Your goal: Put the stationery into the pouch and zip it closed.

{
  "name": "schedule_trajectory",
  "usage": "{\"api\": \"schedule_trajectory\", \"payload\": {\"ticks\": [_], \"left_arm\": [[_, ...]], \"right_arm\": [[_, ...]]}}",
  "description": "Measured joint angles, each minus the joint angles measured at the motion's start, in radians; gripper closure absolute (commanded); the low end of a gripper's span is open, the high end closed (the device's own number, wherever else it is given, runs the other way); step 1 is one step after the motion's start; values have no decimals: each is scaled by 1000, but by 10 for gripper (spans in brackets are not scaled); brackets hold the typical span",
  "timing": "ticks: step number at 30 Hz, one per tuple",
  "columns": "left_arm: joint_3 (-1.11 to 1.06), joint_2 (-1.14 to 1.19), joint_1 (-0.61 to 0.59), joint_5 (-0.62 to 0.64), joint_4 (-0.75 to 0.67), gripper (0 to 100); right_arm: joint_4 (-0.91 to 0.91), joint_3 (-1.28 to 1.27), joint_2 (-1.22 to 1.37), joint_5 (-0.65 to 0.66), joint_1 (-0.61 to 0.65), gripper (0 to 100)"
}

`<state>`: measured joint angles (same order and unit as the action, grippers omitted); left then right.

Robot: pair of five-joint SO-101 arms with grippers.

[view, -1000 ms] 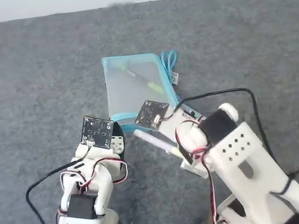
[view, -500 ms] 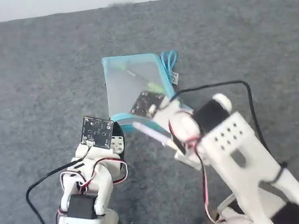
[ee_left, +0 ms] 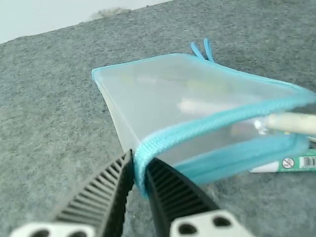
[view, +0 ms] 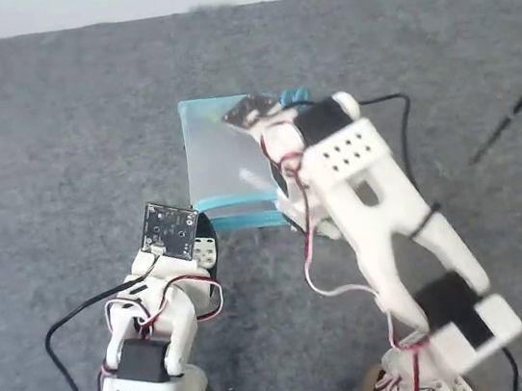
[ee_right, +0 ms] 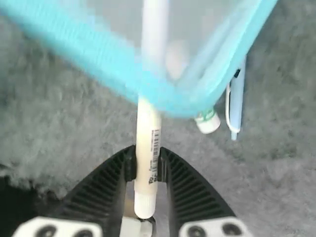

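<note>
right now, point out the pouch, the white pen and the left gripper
pouch (ee_left: 143, 98), left wrist view, clear side panel
white pen (ee_right: 147, 131), right wrist view, barrel outside the pouch
left gripper (ee_left: 138, 163), left wrist view, between its fingertips

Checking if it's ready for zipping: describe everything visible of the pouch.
The pouch is translucent pale plastic edged with light blue zipper tape, blue cord loops at its far corner. It lies on the grey table, mouth open. The left gripper pinches the zip edge at one end; the right gripper holds a white pen partly through the mouth. Pale stationery shows inside.
</note>
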<state>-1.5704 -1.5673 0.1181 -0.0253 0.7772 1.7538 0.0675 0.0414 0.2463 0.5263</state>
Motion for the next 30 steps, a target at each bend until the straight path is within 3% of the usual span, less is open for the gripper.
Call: {"api": "schedule_trajectory", "payload": {"ticks": [5, 11, 17, 25, 30], "left_arm": [[0, 0, 0, 0, 0, 988], [0, 0, -2, 3, 0, 988], [0, 0, -2, 5, 0, 988], [0, 0, -3, 6, -3, 988], [0, 0, -2, 0, -3, 988]], "right_arm": [[0, 124, 78, -12, 0, 980], [2, 169, 83, -17, 68, 813], [2, 180, 83, -9, 173, 809], [2, 270, 75, 0, 181, 809], [2, 272, -63, 3, 161, 809]]}}
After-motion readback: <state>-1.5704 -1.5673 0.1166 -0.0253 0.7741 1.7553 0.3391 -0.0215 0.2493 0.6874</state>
